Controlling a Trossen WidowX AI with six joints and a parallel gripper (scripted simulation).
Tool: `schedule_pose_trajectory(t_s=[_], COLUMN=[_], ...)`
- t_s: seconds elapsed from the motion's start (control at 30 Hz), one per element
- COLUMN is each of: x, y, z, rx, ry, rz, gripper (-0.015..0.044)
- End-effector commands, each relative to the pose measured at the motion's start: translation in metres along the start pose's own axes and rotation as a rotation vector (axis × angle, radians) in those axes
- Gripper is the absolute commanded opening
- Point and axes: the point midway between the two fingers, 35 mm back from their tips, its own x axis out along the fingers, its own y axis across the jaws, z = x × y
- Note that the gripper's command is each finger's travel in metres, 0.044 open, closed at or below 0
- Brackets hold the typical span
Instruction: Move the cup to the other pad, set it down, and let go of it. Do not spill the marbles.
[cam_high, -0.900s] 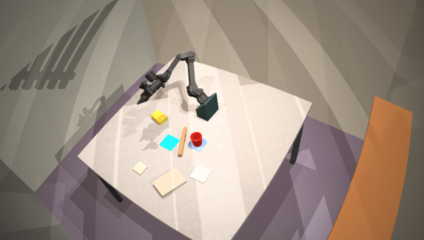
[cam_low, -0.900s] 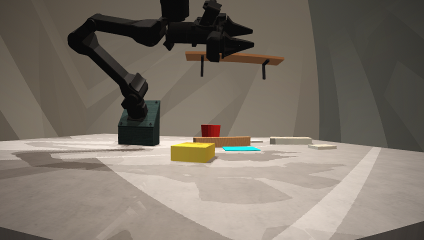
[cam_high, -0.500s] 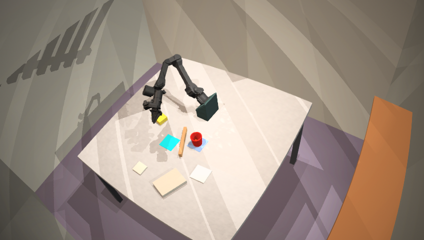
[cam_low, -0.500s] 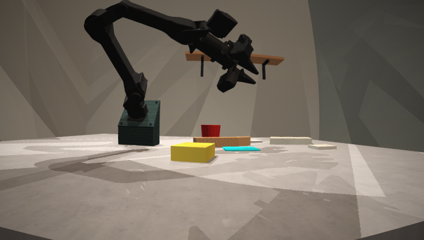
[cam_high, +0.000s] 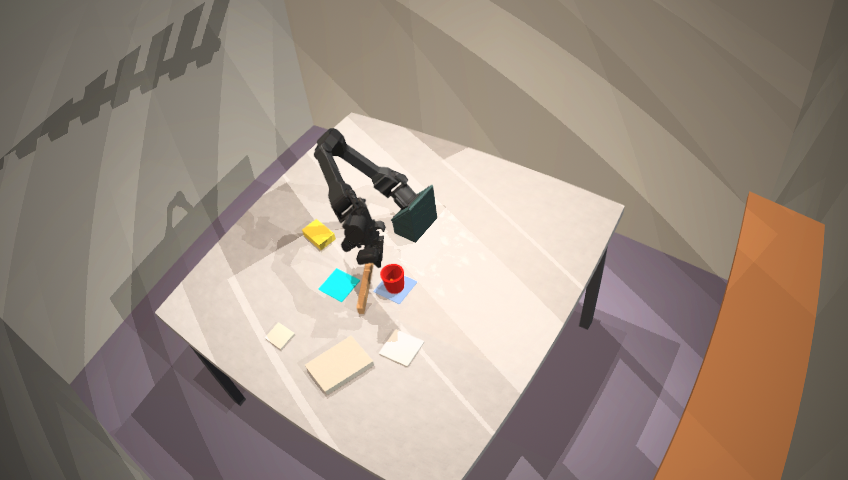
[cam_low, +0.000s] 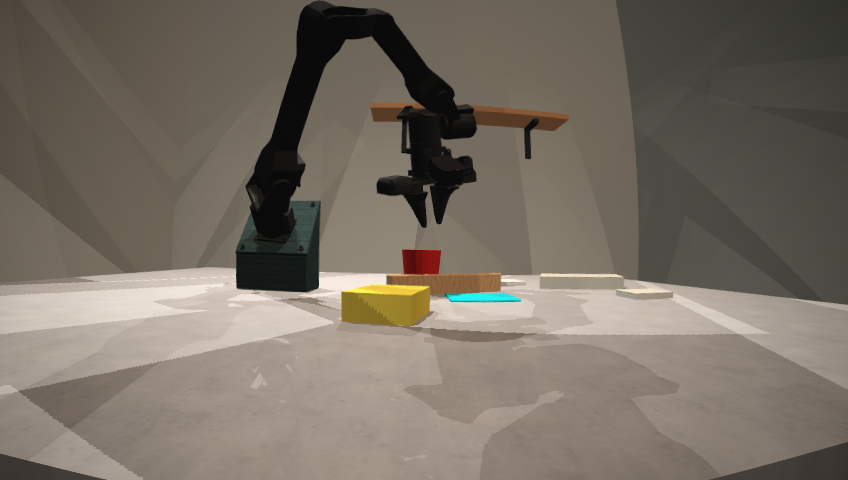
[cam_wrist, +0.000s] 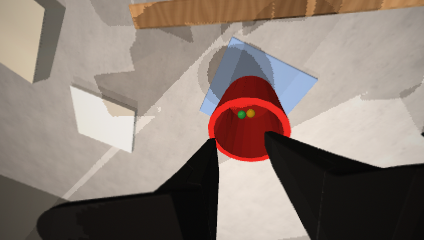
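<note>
1. Black jaws of the gripper point straight down, set narrow and holding nothing, hanging in the air above the cup and apart from it.
2. In the wrist view the two fingertips frame the near rim of the red cup, which stands upright with a green marble and an orange marble side by side on its bottom.
3. The cup sits on the pale blue pad.
4. A wooden bar lies on the bench between that pad and the cyan pad.
5. A yellow block lies beyond the cyan pad, near the arm.
6. The arm rises from a dark green base and arches over to the cup.
7. Three pale flat pieces lie farther out on the bench: a small square, a large tan slab and a white tile.
</note>
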Motion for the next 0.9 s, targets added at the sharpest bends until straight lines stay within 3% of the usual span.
schedule_pose_trajectory(t_s=[0.0,0.1,0.87], x=[0.014,0.018,0.043], y=[-0.019,-0.029,-0.034], z=[-0.025,-0.034,-0.029], rx=[0.016,0.020,0.020], ry=[-0.125,-0.193,-0.195], rz=[-0.177,-0.236,-0.237], gripper=[0.0148,0.0148,0.0148])
